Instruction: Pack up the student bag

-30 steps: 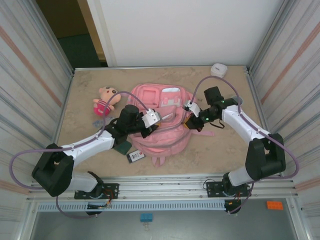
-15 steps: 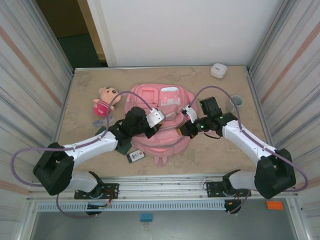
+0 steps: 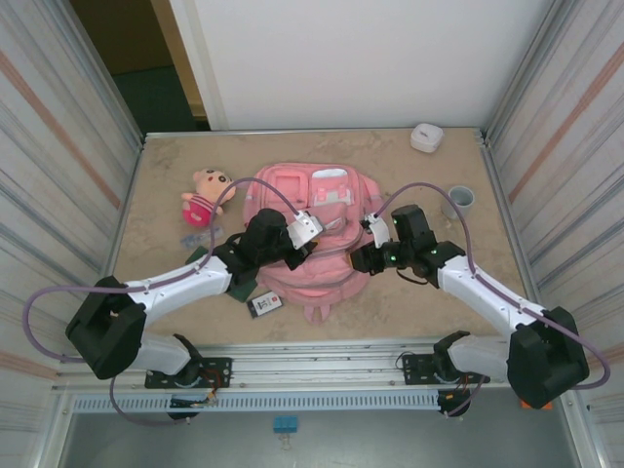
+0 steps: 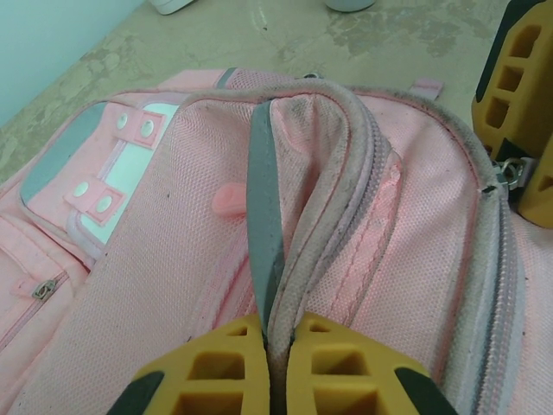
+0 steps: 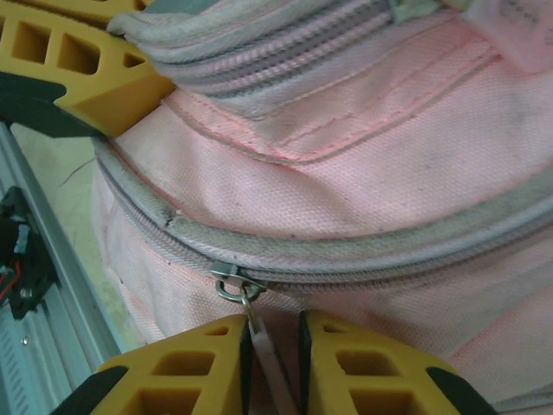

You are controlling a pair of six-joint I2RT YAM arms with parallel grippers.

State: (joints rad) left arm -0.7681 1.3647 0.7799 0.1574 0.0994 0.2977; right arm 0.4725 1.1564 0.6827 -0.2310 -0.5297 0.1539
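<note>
The student bag [image 3: 292, 185] lies flat mid-table, pink, with zipped pockets and a white patch. My left gripper [image 3: 308, 234] is shut on a raised fold of its grey zipper rim [image 4: 278, 324], lifting the fabric [image 4: 363, 173] into a ridge. My right gripper [image 3: 360, 257] is at the bag's right near side. Its jaws [image 5: 275, 322] stand slightly open around the white zipper pull tab [image 5: 268, 354], which rests against the left finger with a gap on the other side. The metal slider [image 5: 232, 281] sits just ahead on the zipper track. The left gripper's yellow fingers [image 5: 86, 69] show in the right wrist view.
A plush doll [image 3: 203, 195] in a pink dress lies left of the bag. A small dark card [image 3: 264, 303] and a dark green item [image 3: 239, 288] lie by the bag's near left. A grey cup [image 3: 459, 201] stands at right, a white box [image 3: 425, 136] at the back.
The right arm has swung toward the near side, carrying its gripper along the bag's right edge. Its jaws have parted slightly from shut. The left gripper keeps its hold.
</note>
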